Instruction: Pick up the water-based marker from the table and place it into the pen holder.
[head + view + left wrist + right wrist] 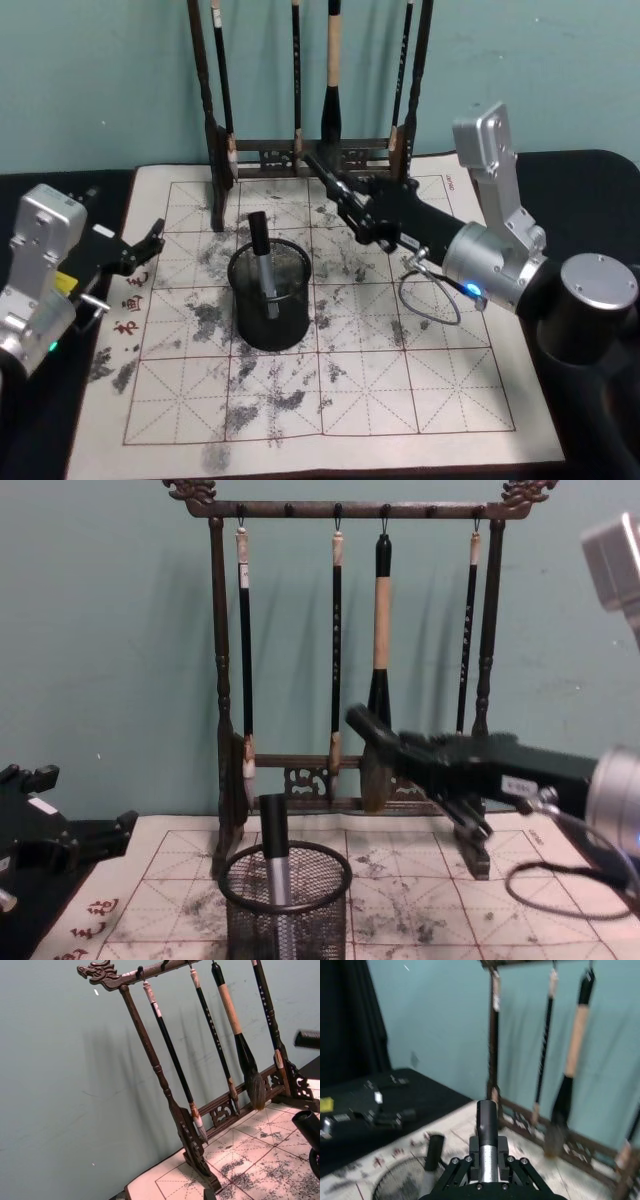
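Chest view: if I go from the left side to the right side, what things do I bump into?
Left gripper → pen holder with a marker standing in it → right gripper, clamped on another marker, with the brush rack behind.

It looks like a calligraphy practice desk in a plain room: brush rack at upper centre, ink-stained gridded mat below, bare teal wall behind.

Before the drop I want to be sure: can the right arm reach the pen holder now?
Probably yes. The right gripper, shut on a marker, hangs behind and right of the pen holder with bare mat between. A second marker stands inside, yet room remains. The left gripper sits far left.
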